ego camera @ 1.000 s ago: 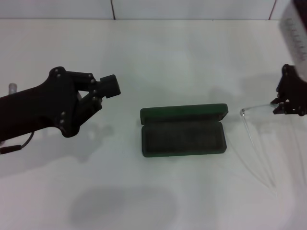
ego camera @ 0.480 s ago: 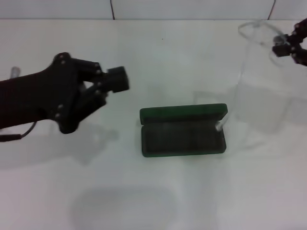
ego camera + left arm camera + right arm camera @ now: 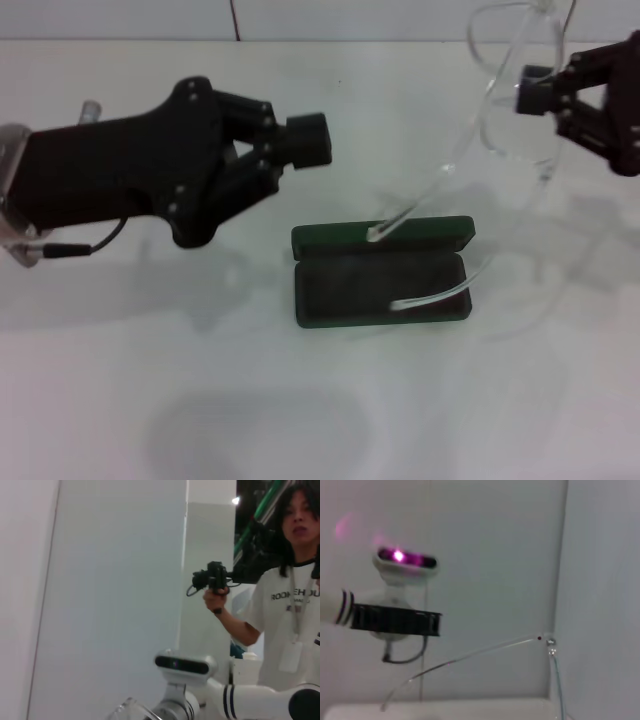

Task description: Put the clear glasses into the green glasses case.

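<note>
The green glasses case (image 3: 381, 288) lies open in the middle of the table, with its lid (image 3: 384, 234) folded toward the back. High at the right my right gripper (image 3: 532, 90) is shut on the front of the clear glasses (image 3: 502, 60). Their long arms hang down and left. One arm tip (image 3: 375, 235) is at the lid and the other (image 3: 397, 305) is over the case's lining. One arm of the glasses (image 3: 470, 656) shows in the right wrist view. My left gripper (image 3: 306, 140) hovers shut and holding nothing, up and left of the case.
The white table (image 3: 200, 400) runs to a white wall (image 3: 300, 18) at the back. In the left wrist view a person (image 3: 280, 595) holds a black device beyond my right arm.
My right gripper has lifted the glasses off the table at the right and carried them up and left, so that their arms hang over the case. The left arm has moved right and up.
</note>
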Controlling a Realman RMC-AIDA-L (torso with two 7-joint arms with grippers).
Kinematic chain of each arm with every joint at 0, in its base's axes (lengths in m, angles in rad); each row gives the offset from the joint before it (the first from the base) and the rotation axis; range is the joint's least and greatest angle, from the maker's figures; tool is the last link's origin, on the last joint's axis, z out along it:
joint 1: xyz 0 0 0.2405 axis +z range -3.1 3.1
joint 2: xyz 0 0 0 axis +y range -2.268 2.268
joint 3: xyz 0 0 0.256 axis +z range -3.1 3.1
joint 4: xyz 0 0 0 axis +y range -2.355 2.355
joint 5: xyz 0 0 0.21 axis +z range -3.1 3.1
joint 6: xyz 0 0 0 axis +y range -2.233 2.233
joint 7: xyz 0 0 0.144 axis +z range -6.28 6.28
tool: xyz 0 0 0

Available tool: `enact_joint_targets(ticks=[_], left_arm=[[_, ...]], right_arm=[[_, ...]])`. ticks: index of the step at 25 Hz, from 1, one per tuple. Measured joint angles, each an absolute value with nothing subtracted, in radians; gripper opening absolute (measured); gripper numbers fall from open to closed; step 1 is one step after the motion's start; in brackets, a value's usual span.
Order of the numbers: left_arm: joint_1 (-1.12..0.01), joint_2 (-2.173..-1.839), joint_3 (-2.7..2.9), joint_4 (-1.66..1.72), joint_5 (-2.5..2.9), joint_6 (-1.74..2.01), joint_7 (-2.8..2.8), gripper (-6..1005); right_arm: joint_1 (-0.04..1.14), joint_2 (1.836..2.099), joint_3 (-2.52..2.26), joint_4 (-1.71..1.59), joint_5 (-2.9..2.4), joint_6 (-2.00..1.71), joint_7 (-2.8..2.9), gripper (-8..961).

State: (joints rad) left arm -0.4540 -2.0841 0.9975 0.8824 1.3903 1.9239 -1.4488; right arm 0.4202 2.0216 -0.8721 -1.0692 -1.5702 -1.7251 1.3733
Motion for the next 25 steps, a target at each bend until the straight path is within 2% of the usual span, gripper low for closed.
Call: enact_joint_targets(ticks=[8, 25], left_arm=[[-0.472, -2.085, 1.004, 0.869, 1.329, 1.902, -1.44, 32], [-0.507, -2.089, 1.048, 0.811, 1.321, 1.9, -1.424, 32]], right_arm=[[0.505, 2.021, -0.926, -0.857, -1.492, -1.721, 1.294, 85], [0.575, 2.025, -1.109, -0.77, -1.47, -1.655, 1.269, 84]])
